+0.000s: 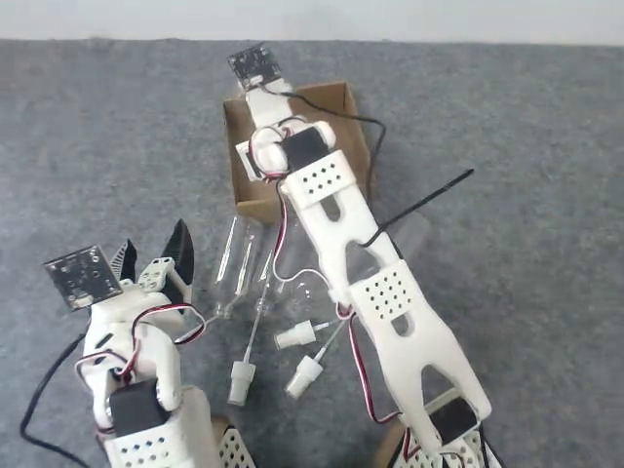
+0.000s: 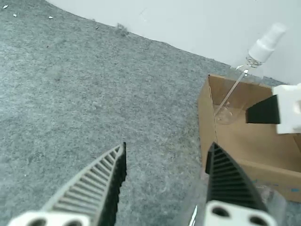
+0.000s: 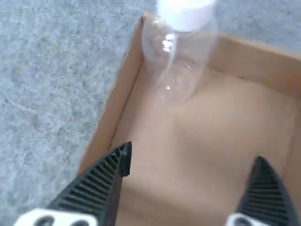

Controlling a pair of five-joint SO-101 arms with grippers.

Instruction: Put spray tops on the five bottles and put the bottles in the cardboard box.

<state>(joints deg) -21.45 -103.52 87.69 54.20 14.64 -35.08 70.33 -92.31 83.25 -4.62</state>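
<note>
right jaws spread wide, nothing in them, hanging over the box (image 3: 188, 141); just past them a bottle (image 3: 178, 61) with its white spray top (image 3: 186, 12) already on sits tilted inside the box; left jaws also wide open and empty, low over the grey worktop (image 1: 507, 146), short of the box; near the left jaws some clear bottles (image 1: 239, 258) lie on their sides on the worktop; three loose tops (image 1: 241, 375) lie right by them

Cardboard box (image 1: 341, 107) far back on table (image 1: 507, 146), bottles (image 1: 237, 258) before it.
One bottle (image 3: 176, 61) stands inside the box; others lie just before it, spray tops (image 1: 300, 337) nearer still.
</note>
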